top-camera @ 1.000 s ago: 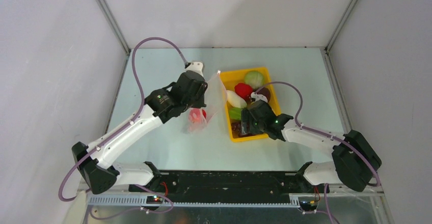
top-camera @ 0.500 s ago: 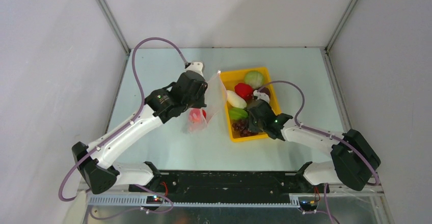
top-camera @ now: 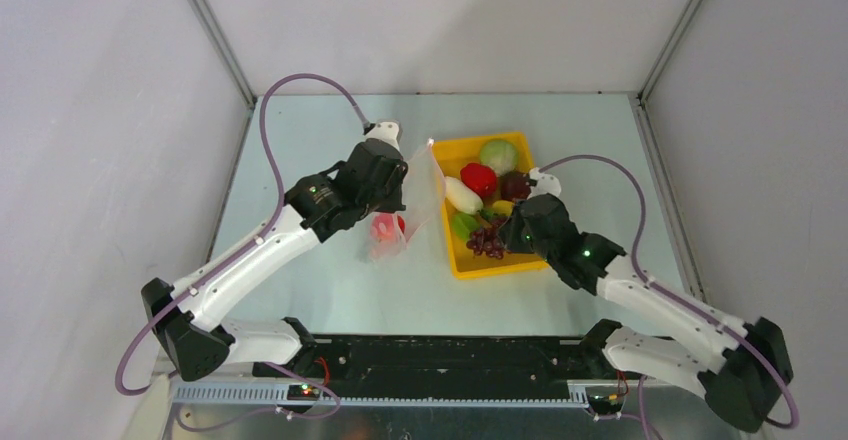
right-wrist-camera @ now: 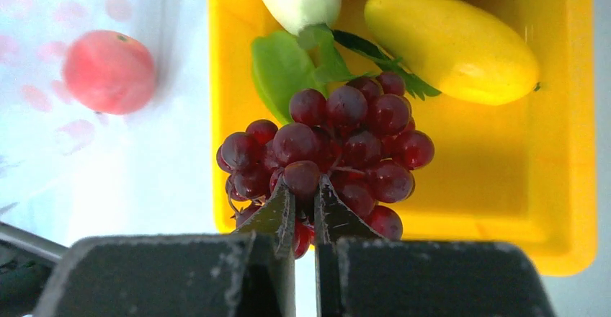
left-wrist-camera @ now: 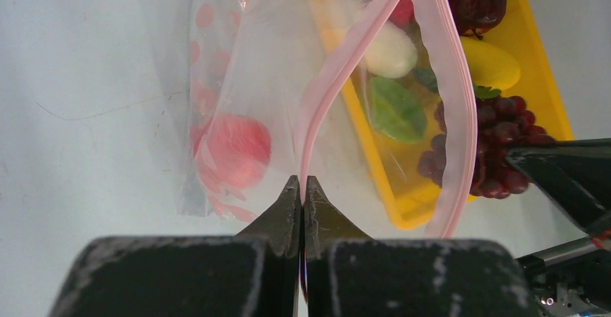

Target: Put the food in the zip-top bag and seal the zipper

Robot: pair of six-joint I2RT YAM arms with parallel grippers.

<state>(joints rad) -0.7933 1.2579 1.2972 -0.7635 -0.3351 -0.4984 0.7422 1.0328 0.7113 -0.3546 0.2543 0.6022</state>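
Since a moment ago the right arm has swung out toward 4 o'clock. Its right fingers (right-wrist-camera: 302,187), which were spread wide, have pinched shut on the low end of the grapes (right-wrist-camera: 331,144). The left arm has not moved. The grapes are at the 7 o'clock corner of the yellow tray (top-camera: 500,265). They look a bit lifted, but I cannot tell if they are all the way off the tray floor. The left fingers (left-wrist-camera: 302,181) are clamped tight on the pink zipper (left-wrist-camera: 302,151), holding up one side of the zip-top bag (top-camera: 420,195). The bag's mouth hangs open. The bag is just at 9 o'clock of the tray, and its bottom lies on the tabletop (top-camera: 330,140). One pink-red round fruit (left-wrist-camera: 238,148) is already inside the bag, down near the bottom. The rest of the food is not packed yet. The cabbage (top-camera: 498,153) sits at the tray's 12 o'clock end. The red pepper (top-camera: 478,177) and a dark apple (top-camera: 516,185) are in the middle. The white radish (top-camera: 462,195) is at the 9 o'clock side. A yellow piece (right-wrist-camera: 450,43) and a green leaf piece (right-wrist-camera: 277,68) lie next to the grapes. So I think the job has only just started. One piece is in, the grapes look like the next to go in, all the others must follow, and then the zipper needs to be pressed shut.
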